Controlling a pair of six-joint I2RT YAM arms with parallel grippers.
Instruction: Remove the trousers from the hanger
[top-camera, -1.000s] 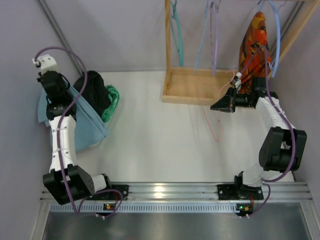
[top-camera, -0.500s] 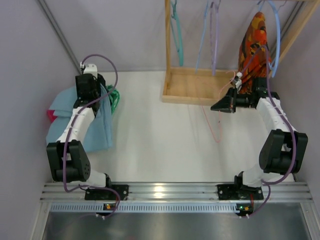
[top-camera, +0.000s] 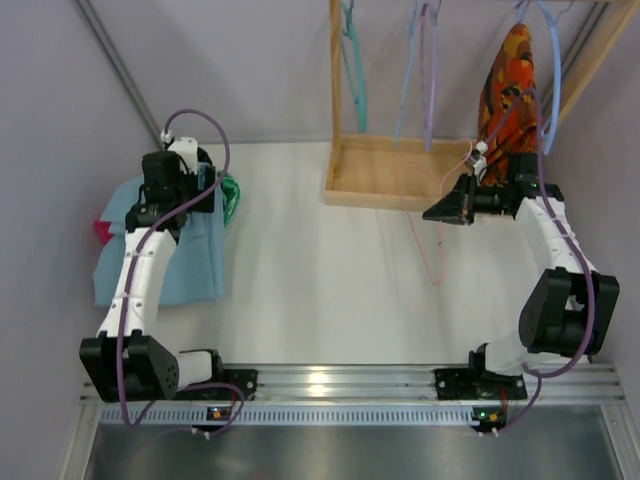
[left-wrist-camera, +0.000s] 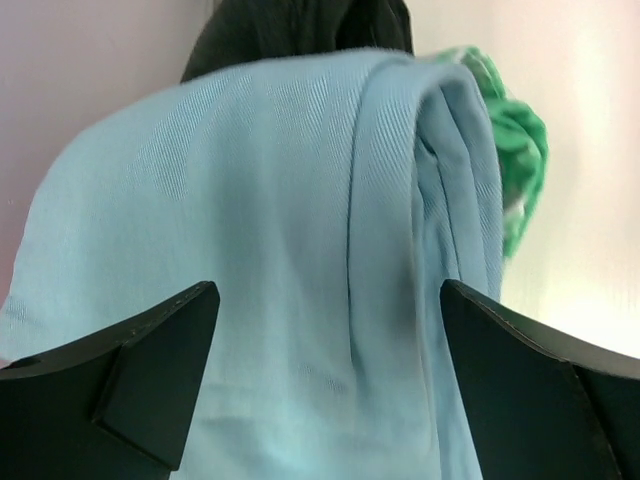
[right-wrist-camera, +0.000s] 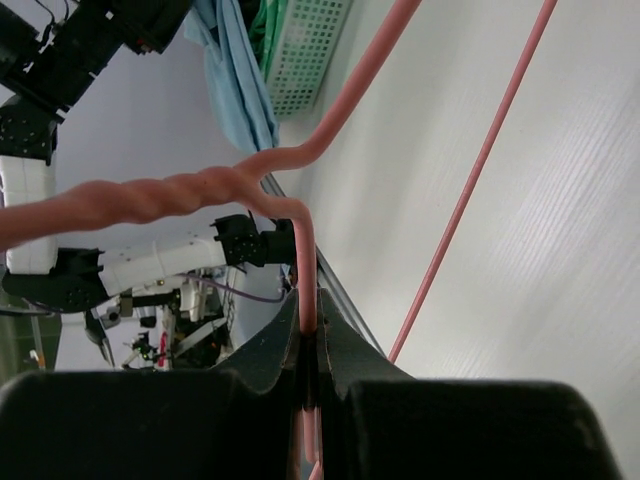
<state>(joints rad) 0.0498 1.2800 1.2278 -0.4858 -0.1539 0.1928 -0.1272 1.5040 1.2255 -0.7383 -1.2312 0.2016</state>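
Observation:
The light blue trousers (top-camera: 180, 262) lie draped over a pile of clothes at the table's left side and fill the left wrist view (left-wrist-camera: 280, 230). My left gripper (top-camera: 188, 188) (left-wrist-camera: 330, 292) hovers just above them, open wide, with nothing between its fingers. The bare pink wire hanger (top-camera: 419, 246) dangles over the table right of centre. My right gripper (top-camera: 436, 212) (right-wrist-camera: 308, 312) is shut on the hanger's wire (right-wrist-camera: 200, 192) just below its twisted neck.
A wooden rack (top-camera: 385, 178) stands at the back, with a turquoise hanger (top-camera: 355, 70), pale hangers (top-camera: 425, 70) and an orange patterned garment (top-camera: 510, 85) hanging on it. A green garment (top-camera: 229, 196) and a black garment (left-wrist-camera: 290, 25) sit beside the trousers.
My left gripper has opened and let go of the trousers, which dropped flat onto the pile. The left arm swung right and down. The right arm barely moved.

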